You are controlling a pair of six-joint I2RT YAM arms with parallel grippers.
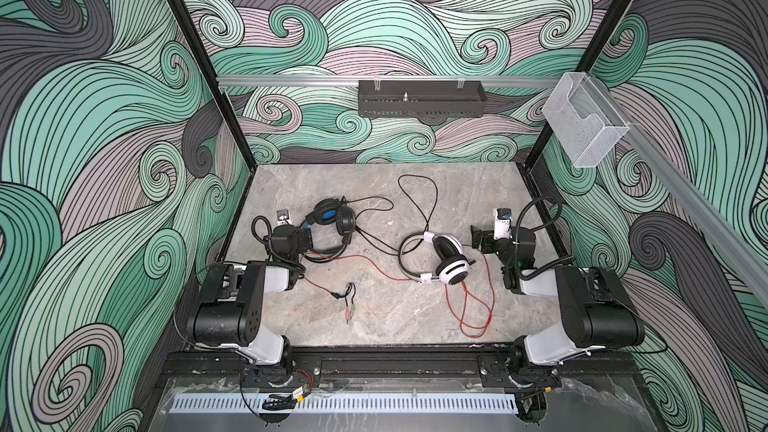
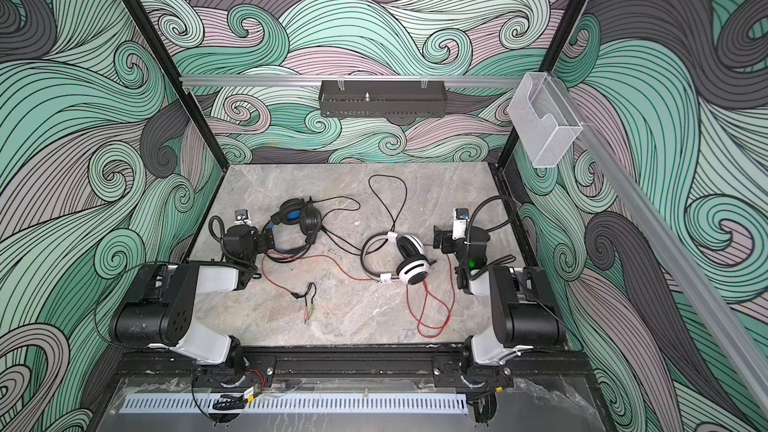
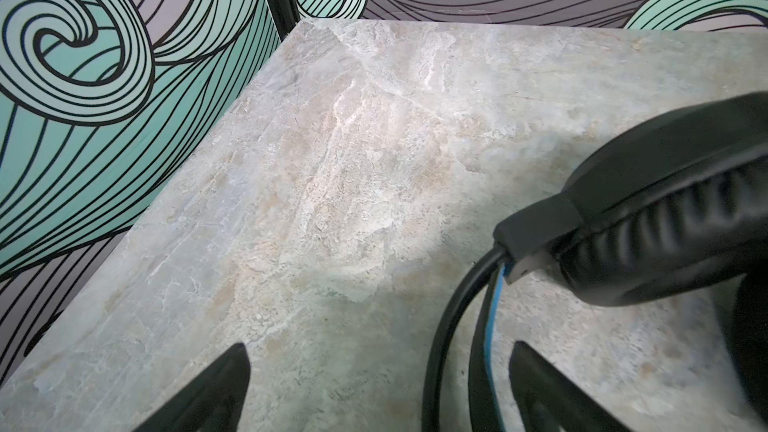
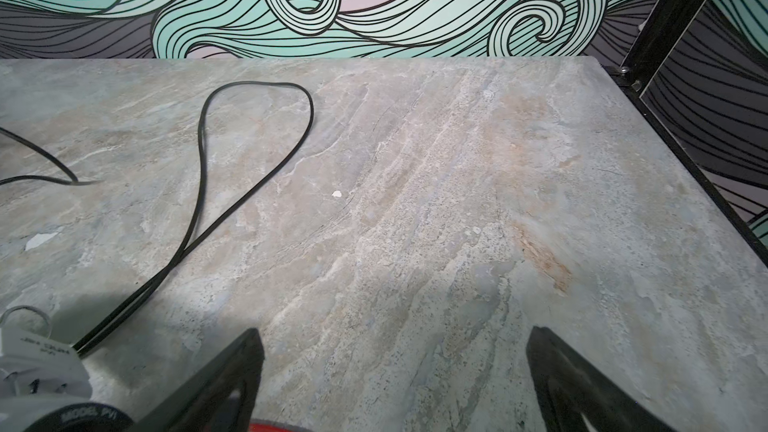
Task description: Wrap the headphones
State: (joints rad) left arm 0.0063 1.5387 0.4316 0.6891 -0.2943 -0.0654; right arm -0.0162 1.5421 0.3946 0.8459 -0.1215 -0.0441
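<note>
Marbled worktop (image 1: 374, 317) in both top views: black headset (image 1: 345, 220) left, white headset (image 1: 451, 261) right of centre, cables (image 1: 419, 197) sprawled. Left wrist: left hand (image 3: 380, 351) spread, black headband (image 3: 444, 347) between its fingers (image 3: 216, 388). Right wrist: right hand (image 4: 395, 334) spread above worktop.

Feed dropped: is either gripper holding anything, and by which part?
Nothing is held. Left gripper open, the black headset's headband between its fingers; right gripper open over the table.

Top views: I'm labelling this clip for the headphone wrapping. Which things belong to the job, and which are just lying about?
Job:
- black headphones
- black cable
- white headphones
- red cable

Lying about:
- black perforated tray
- clear plastic holder
</note>
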